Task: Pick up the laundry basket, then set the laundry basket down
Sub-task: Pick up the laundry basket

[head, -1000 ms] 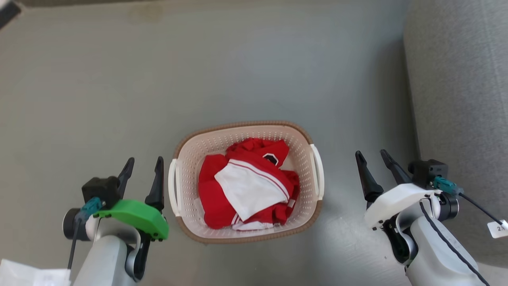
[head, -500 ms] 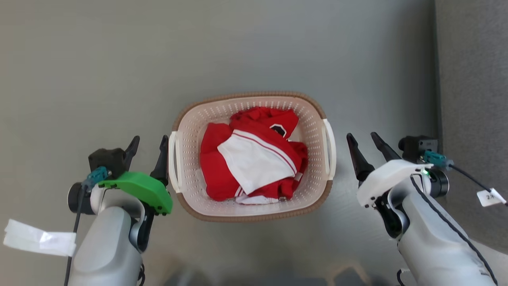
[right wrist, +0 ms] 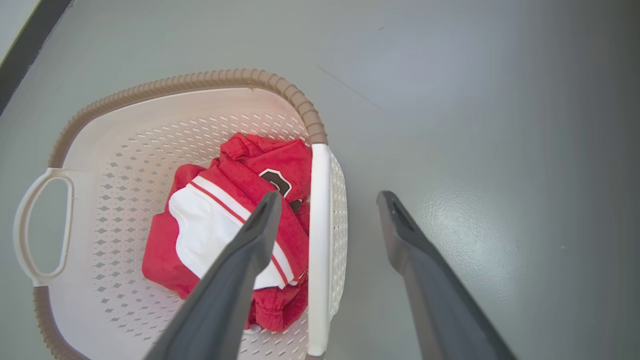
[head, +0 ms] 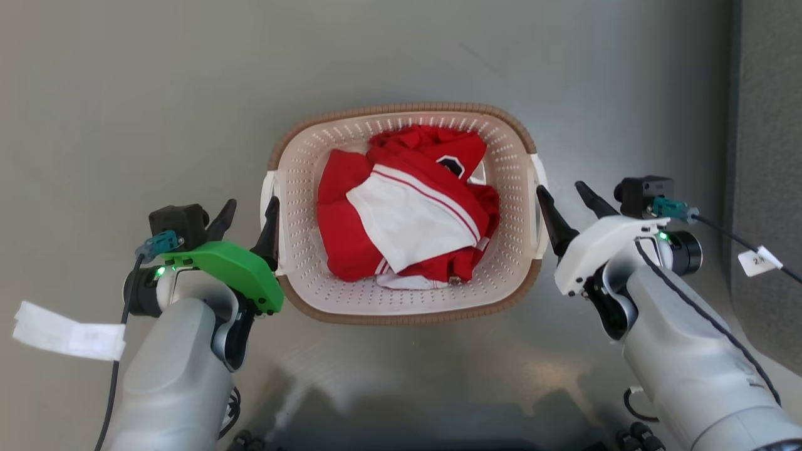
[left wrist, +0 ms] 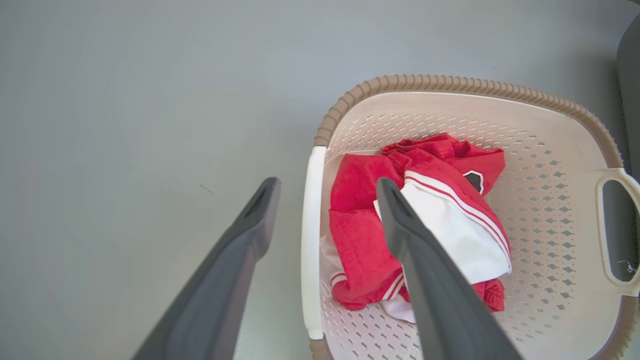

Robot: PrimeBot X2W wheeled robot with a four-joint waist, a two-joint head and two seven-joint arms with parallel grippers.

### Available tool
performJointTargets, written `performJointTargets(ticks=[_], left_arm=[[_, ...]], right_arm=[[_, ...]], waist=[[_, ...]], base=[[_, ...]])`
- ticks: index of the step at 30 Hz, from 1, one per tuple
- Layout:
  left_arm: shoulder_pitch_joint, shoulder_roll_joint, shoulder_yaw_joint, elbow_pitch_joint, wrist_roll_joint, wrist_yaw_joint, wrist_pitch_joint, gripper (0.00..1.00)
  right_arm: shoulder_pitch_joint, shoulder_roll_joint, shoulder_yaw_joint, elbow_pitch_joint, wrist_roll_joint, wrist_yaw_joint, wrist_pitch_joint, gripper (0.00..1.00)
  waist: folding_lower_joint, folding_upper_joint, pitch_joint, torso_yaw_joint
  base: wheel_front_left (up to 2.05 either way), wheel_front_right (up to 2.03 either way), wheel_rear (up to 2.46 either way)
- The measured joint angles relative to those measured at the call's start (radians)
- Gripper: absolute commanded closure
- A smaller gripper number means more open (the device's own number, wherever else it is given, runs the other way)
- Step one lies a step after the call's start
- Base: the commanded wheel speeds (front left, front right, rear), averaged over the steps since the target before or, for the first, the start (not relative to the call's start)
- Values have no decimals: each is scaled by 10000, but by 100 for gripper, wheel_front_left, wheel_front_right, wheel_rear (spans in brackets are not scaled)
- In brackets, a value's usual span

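Left gripper (head: 250,213), jaws apart coming down toward the left handle (left wrist: 311,240); basket (head: 401,317) upright on the floor (head: 156,94) between the grippers, long axis running left–right, handles at its ends, clothes (head: 407,219) inside; right gripper (head: 561,195), jaws apart coming down toward the right handle (right wrist: 319,240).

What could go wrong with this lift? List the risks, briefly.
1. The left gripper and right gripper are open, still coming down toward the white side handles of the laundry basket; lifting before both close would likely leave it behind.
2. Uneven lifting could tilt the basket and shift the red and white clothes.
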Motion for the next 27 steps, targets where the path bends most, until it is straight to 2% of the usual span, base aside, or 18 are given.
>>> performJointTargets(ticks=[9, 27], left_arm=[[-582, -10, -646, 529, -851, -29, 336, 0], [-1666, -27, -1937, 1139, -1764, -31, 759, 0]], right_arm=[[-684, 21, 318, 767, 19, 94, 320, 0], [-1722, 23, 1034, 1432, 376, 184, 449, 0]], waist=[[0, 0, 662, 74], [-1, 0, 1686, 288]], base=[[0, 0, 0], [0, 0, 0]])
